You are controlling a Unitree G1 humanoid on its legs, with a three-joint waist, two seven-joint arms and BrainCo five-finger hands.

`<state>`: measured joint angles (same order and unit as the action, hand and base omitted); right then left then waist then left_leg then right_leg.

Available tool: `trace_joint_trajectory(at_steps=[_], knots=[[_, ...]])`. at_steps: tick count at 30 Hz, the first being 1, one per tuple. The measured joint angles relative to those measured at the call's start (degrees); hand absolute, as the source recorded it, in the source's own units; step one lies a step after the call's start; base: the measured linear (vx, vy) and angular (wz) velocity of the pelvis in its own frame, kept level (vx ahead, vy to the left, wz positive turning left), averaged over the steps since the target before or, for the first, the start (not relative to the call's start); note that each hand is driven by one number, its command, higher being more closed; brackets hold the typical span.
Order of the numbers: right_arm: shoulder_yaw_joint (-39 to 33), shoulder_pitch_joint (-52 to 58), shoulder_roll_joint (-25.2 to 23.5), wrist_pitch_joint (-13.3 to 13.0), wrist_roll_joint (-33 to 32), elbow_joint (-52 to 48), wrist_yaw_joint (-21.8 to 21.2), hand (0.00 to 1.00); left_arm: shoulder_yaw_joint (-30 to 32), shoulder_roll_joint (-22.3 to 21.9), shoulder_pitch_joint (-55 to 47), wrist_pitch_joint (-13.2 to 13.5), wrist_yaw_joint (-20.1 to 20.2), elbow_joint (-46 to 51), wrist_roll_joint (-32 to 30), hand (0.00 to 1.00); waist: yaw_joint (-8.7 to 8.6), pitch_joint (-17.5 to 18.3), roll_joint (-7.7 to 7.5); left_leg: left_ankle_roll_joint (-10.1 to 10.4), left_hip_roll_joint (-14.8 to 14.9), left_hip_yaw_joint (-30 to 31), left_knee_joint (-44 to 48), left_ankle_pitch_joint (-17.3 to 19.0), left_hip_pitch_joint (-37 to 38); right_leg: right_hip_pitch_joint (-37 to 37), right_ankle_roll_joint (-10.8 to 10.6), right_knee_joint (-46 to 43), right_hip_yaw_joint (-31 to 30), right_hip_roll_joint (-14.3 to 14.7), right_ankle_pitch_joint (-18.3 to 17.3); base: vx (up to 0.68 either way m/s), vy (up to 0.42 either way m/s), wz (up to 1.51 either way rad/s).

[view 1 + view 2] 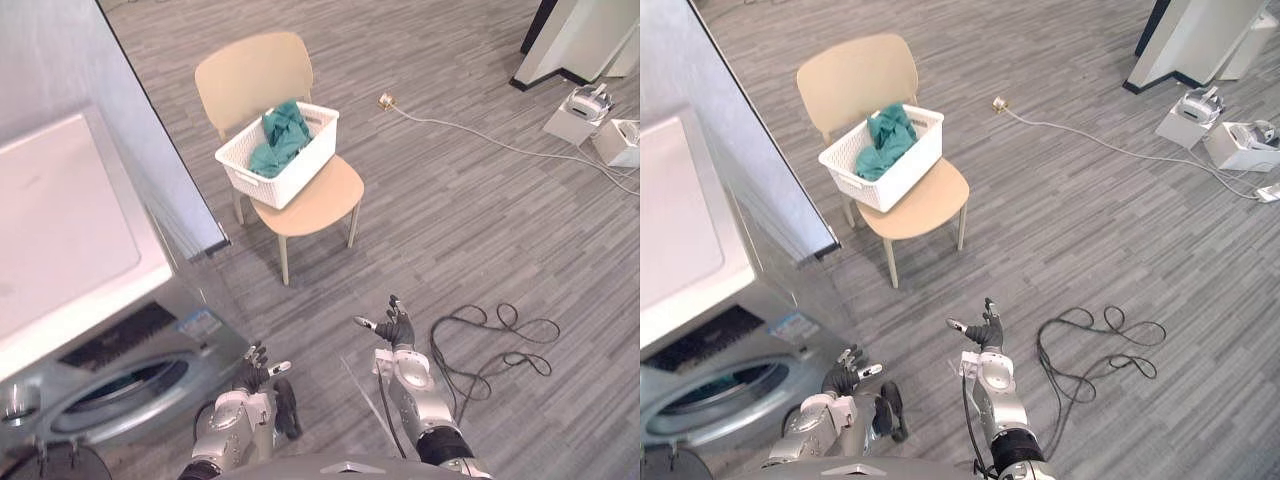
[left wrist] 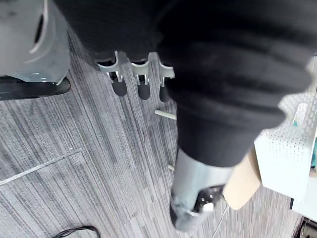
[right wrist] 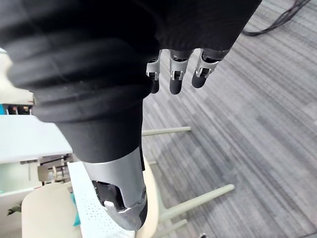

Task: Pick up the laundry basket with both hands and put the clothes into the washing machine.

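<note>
My left hand (image 1: 252, 376) and right hand (image 1: 397, 329) hang loose-fingered, empty; gripping the basket (image 1: 300, 168) unevenly could tip it off the chair (image 1: 322, 200).

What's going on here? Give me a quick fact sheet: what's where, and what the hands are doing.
Basket: white laundry basket on the chair seat
Contents: teal clothes inside
Washing machine: washing machine on the robot's left
Left hand: left hand open, empty, apart from basket
Right hand: right hand open, empty, apart from basket
Stage: basket not yet picked up
</note>
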<state>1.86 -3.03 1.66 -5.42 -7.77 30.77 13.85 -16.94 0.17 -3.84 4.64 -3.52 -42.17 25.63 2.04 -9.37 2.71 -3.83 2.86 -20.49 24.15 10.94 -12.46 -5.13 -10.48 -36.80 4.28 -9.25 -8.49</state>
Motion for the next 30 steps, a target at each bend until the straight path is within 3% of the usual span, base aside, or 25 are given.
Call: trace_joint_trajectory(at_steps=[1,2,3,4,5,7,9,10,11,12,13,14,15,16,17,19,21,23,25,26,27,28,30], knots=[[-0.45,1.22,-0.38,0.05,1.60,0.05,0.00,0.00,-3.11,1.31,0.49,-0.14,0.04,-0.11,-0.48,0.00,-1.32,0.36,-0.59,0.05,-1.00,0.97,-0.31,1.29,2.66,4.89,-4.87,-13.23,-2.07,-0.85,3.61,0.32,0.101,0.44],[-0.42,1.95,-0.58,0.07,1.63,0.01,0.00,0.00,-4.42,1.87,1.03,-0.26,0.04,-0.20,-0.89,0.00,-1.99,0.52,-0.96,-0.10,-1.65,2.02,-0.35,1.56,3.69,7.13,-4.91,-18.61,-2.26,-1.19,3.49,0.48,0.101,0.85],[-0.59,3.89,-0.88,0.25,2.08,0.02,-0.07,0.00,-6.61,2.24,2.84,-0.37,-0.04,-0.22,-2.76,0.00,-2.99,0.74,-1.50,-0.74,-2.91,3.91,-1.94,1.91,7.40,12.59,-2.60,-27.44,-0.71,-2.37,1.20,0.39,0.056,0.69],[-0.98,4.42,-0.99,0.25,2.39,0.01,-0.10,0.00,-7.16,2.14,3.39,-0.37,-0.06,-0.12,-3.50,0.00,-3.08,0.75,-1.50,-0.74,-3.23,4.48,-3.18,1.90,8.95,13.95,-0.82,-28.25,0.49,-2.94,0.11,0.44,0.031,0.65],[-1.60,5.00,-1.16,0.27,2.86,-0.02,-0.08,0.00,-8.12,2.10,4.15,-0.36,-0.11,0.06,-4.24,0.00,-3.37,0.79,-1.50,-0.70,-3.50,5.14,-4.94,1.88,11.13,15.85,2.34,-27.97,2.29,-3.72,-1.95,0.26,-0.019,0.33],[-2.77,5.43,-1.22,0.27,3.04,-0.26,-0.02,0.00,-8.57,1.89,5.34,-0.34,-0.53,0.59,-5.78,0.00,-4.48,0.93,-1.38,-0.63,-3.43,7.08,-7.35,1.84,14.17,19.50,5.16,-21.66,5.34,-4.42,-5.38,0.26,-0.071,0.40],[-3.88,5.50,-1.16,0.22,3.04,-0.79,0.11,0.00,-8.48,1.76,6.11,-0.34,-1.20,0.67,-5.90,0.00,-5.25,0.90,-1.15,-0.10,-2.79,8.27,-8.23,1.84,15.58,21.10,5.67,-12.40,5.45,-3.95,-6.78,0.27,-0.173,0.36],[-4.94,5.47,-1.18,0.22,3.03,-0.75,0.41,0.00,-8.36,1.70,6.46,-0.34,-1.24,0.67,-5.95,0.00,-5.48,0.66,-0.51,1.05,-1.29,8.82,-8.79,1.88,16.77,21.09,5.56,-1.96,4.07,-2.29,-6.51,0.32,-0.272,0.31],[-5.59,5.52,-1.24,0.20,3.00,-0.76,0.84,0.00,-8.20,1.77,6.59,-0.30,-1.27,0.67,-5.94,0.00,-5.47,0.58,0.13,2.50,0.50,9.50,-9.14,2.18,17.64,20.78,5.23,8.22,1.92,-0.73,-3.91,0.27,-0.249,0.21],[-5.62,5.53,-1.27,0.19,2.99,-0.77,1.37,0.00,-8.13,1.86,6.59,-0.29,-1.29,0.65,-5.94,0.00,-5.48,0.52,0.25,3.62,1.42,9.77,-9.36,2.60,18.30,20.67,5.11,12.50,0.79,-0.34,-1.95,0.35,-0.377,0.18],[-6.10,5.56,-1.81,0.19,3.00,-0.78,1.78,0.00,-8.10,2.26,6.32,-0.29,-1.35,0.34,-5.95,0.00,-5.33,0.52,-0.62,6.48,2.76,10.33,-9.24,4.14,20.01,19.42,4.44,21.25,-1.62,-0.81,3.85,0.32,-0.368,0.20],[-6.54,5.80,-2.40,0.18,3.00,-0.98,1.81,0.00,-8.13,2.80,6.04,-0.29,-1.44,0.25,-5.97,0.00,-5.46,0.63,-1.86,8.44,2.80,11.06,-9.23,5.28,20.82,18.02,3.86,25.15,-2.79,-1.70,6.22,0.37,-0.513,0.19],[-6.66,5.90,-2.70,0.16,3.00,-1.06,1.83,0.00,-8.22,3.19,6.03,-0.30,-1.46,-0.21,-6.04,0.00,-5.49,0.49,-2.51,10.06,3.05,11.33,-9.07,6.29,22.05,17.26,2.25,25.38,-2.18,-2.32,11.16,0.23,-0.386,0.24],[-7.06,6.13,-2.05,0.15,3.01,-1.16,1.85,0.00,-8.28,2.05,6.01,-0.41,-1.51,-2.04,-6.14,0.00,-5.62,0.99,-0.96,11.38,5.42,12.59,-9.53,7.14,23.48,16.84,2.74,23.23,-0.65,-0.20,13.07,0.29,-0.443,0.20],[-7.95,6.37,-0.90,0.16,3.02,-2.66,2.30,0.00,-8.42,0.73,5.91,-0.39,-1.48,-2.12,-6.21,0.00,-5.46,2.32,1.82,11.25,7.96,13.23,-10.79,6.94,23.72,17.20,3.95,21.99,0.77,2.20,11.11,0.28,-0.377,0.20],[-8.39,5.86,-0.74,-0.24,3.10,-5.87,3.63,0.00,-8.40,0.17,6.43,-0.01,-1.54,-2.28,-6.28,0.00,-5.68,2.15,3.53,12.29,10.55,14.93,-11.30,5.48,24.22,17.48,5.48,18.81,2.91,3.99,8.07,0.28,-0.383,0.32],[-8.35,5.58,-1.02,-0.42,3.31,-6.57,4.21,0.00,-8.05,0.25,6.12,0.43,-1.63,-2.51,-5.77,0.00,-5.47,2.41,3.05,11.51,12.02,18.30,-4.82,4.00,20.87,16.40,6.55,17.36,5.43,4.40,5.49,0.16,-0.296,0.58],[-7.73,4.20,-1.34,-0.53,3.64,-7.39,4.70,0.00,-7.66,0.65,5.51,0.90,-1.90,-2.42,-4.36,0.00,-5.05,2.39,3.68,7.93,13.87,21.90,10.62,0.93,11.39,14.18,7.38,19.97,8.09,5.73,5.23,0.12,-0.242,0.50],[-6.38,2.01,-1.62,-0.52,3.91,-7.59,6.47,0.00,-6.29,1.09,2.87,0.49,-1.91,-2.67,-3.16,0.00,-2.97,0.99,3.30,5.26,17.05,21.92,22.72,-8.27,5.02,9.70,9.22,23.14,10.38,8.06,5.53,0.15,-0.221,0.26],[-6.38,1.55,-1.78,-0.47,4.48,-7.90,6.78,0.00,-5.71,1.22,2.47,0.35,-1.90,-3.00,-3.20,0.00,-2.44,0.58,3.10,5.10,17.59,21.78,23.67,-10.25,4.72,8.37,9.59,23.77,10.89,8.21,5.27,0.18,-0.189,0.43],[-6.54,0.83,-2.14,-0.36,6.28,-9.83,7.98,0.00,-5.63,1.55,2.28,0.16,-1.94,-3.74,-3.32,0.00,-2.02,0.00,2.18,4.14,18.58,20.14,26.06,-10.86,3.01,6.73,9.95,25.13,12.46,7.85,4.84,0.18,-0.150,0.75],[-6.82,-0.54,-1.78,-0.39,8.07,-12.50,9.23,0.00,-5.67,1.20,2.44,0.05,-1.95,-3.65,-3.73,0.00,-2.27,-0.05,2.08,3.95,18.67,16.90,27.47,-7.14,0.51,5.37,9.91,27.00,13.93,6.97,4.89,0.20,-0.121,0.82],[-7.03,-2.27,-1.03,-0.57,9.13,-14.68,10.38,0.00,-5.69,0.77,2.61,0.06,-1.98,-3.41,-4.78,0.00,-2.43,-0.22,1.77,4.16,17.47,10.90,24.75,-3.07,-0.63,3.98,9.68,28.92,15.74,5.41,5.18,0.19,-0.011,0.82]])
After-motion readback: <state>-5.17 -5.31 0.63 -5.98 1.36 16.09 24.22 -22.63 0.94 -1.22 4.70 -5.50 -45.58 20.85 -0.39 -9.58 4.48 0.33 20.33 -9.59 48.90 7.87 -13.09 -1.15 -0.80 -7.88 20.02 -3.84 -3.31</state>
